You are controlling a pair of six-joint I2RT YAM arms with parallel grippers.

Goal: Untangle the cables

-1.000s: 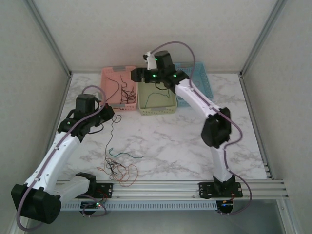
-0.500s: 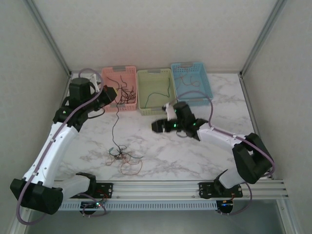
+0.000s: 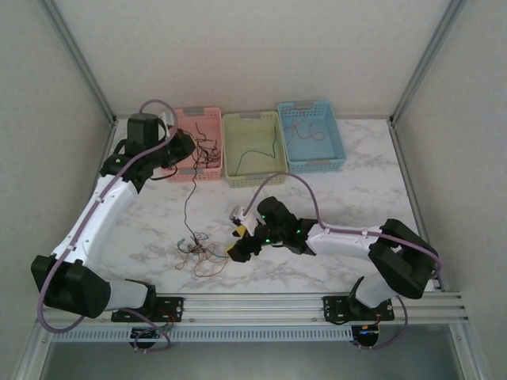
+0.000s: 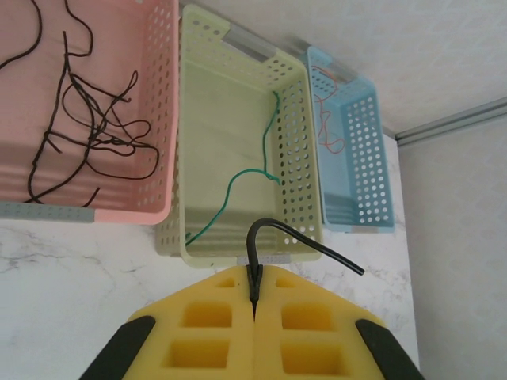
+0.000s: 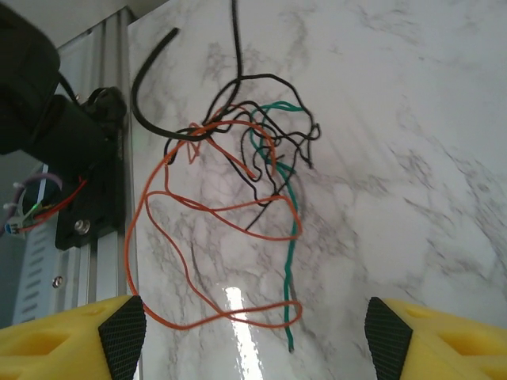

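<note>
One table [image 3: 341, 202] carries it all, with the pink basket [image 3: 207, 113] at the back. Above that basket's left side, the left gripper [image 4: 255, 305] is clamped on a black cable [image 4: 273, 229]. Well nearer than the basket, the right gripper [image 5: 255, 328] stands with jaws apart beside the tangled cables [image 5: 245, 174].

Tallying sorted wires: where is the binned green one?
Left wrist view: the thin green wire lies inside the pale green plastic basket, middle of three at the back.

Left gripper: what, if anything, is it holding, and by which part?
The left gripper pinches a black cable near one end; a short tail curls out beyond it.
</note>
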